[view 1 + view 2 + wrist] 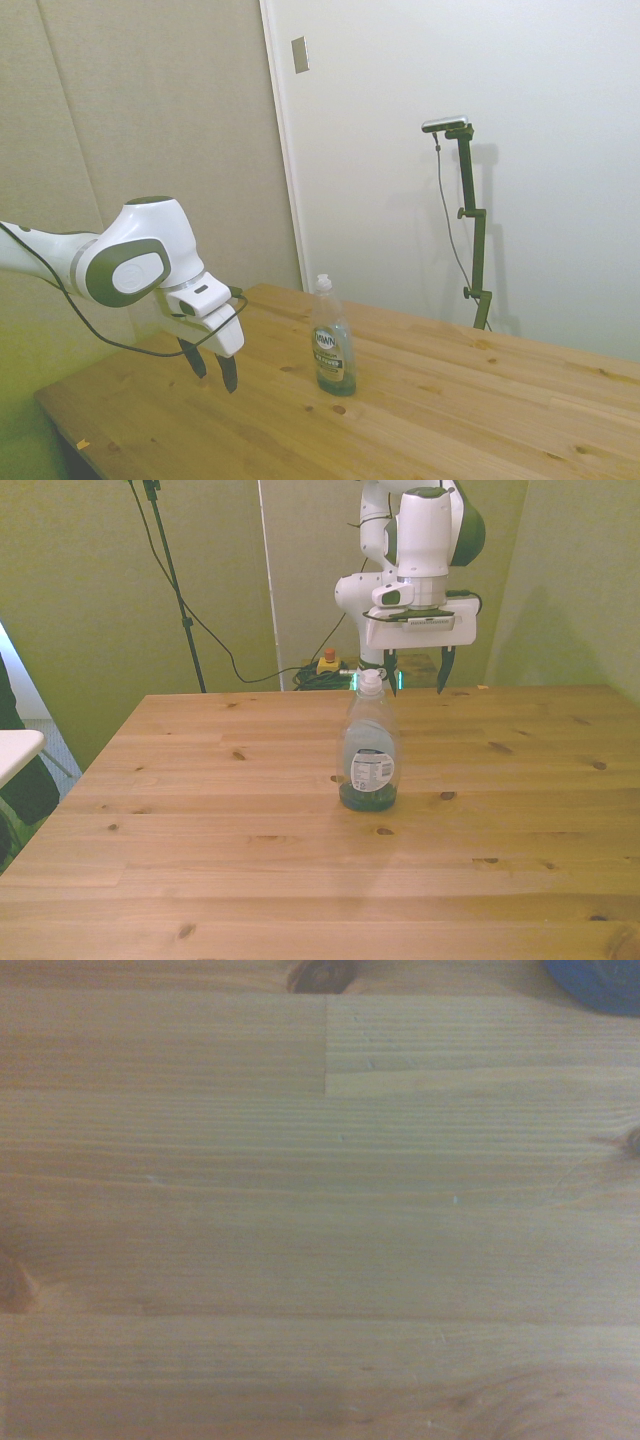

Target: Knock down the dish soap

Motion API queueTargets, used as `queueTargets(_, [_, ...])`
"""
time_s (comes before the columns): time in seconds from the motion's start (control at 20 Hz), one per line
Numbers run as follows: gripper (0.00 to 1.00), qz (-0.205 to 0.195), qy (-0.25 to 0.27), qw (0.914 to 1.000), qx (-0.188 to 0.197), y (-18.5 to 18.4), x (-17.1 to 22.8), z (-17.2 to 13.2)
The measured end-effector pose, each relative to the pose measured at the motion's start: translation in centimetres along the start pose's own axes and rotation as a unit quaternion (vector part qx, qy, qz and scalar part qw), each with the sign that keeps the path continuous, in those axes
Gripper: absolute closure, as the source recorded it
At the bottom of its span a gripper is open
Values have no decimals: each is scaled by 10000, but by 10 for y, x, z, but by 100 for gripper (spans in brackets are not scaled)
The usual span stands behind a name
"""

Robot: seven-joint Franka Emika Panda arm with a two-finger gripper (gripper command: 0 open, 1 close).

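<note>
Dish soap (369, 750) stands upright near the middle of the tabletop (200, 880), white cap on top, label toward the front camera, greenish liquid low in the bottle. End effector (417, 672) hangs low behind it, well apart, fingers pointing down and spread wide with nothing held. No contact yet, so the step in hand looks like the approach before the push.

To do it well: bring the end effector in level toward the bottle and hit high, near the shoulder or cap, not the base. A low hit would likely just slide the bottle along the wood. A steady sideways sweep with 1 finger or the flat of the hand should tip it. Fingers need not close.

Side view shows the gap between end effector (213, 368) and bottle (332, 345) clearly, and that the fingertips sit close above the wood. Front view hides that gap, since the bottle overlaps the arm there, but it shows the finger spread and the sideways offset: end effector sits slightly toward the front view's right of the bottle. Wrist view shows only bare wood grain and a dark blurred shape at 1 corner, not identifiable.
</note>
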State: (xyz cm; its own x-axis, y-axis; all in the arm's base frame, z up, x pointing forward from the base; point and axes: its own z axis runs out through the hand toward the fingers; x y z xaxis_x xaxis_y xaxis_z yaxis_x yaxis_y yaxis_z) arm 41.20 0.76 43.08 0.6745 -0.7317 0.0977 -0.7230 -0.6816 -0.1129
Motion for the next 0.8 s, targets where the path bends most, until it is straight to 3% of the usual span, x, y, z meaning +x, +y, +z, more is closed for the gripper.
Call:
queueTargets(0.05, [100, 1, -1, 10000, 0, 0, 0, 0])
queueTargets(0.8, [100, 546, 451, 9974, 124, 24, 73, -37])
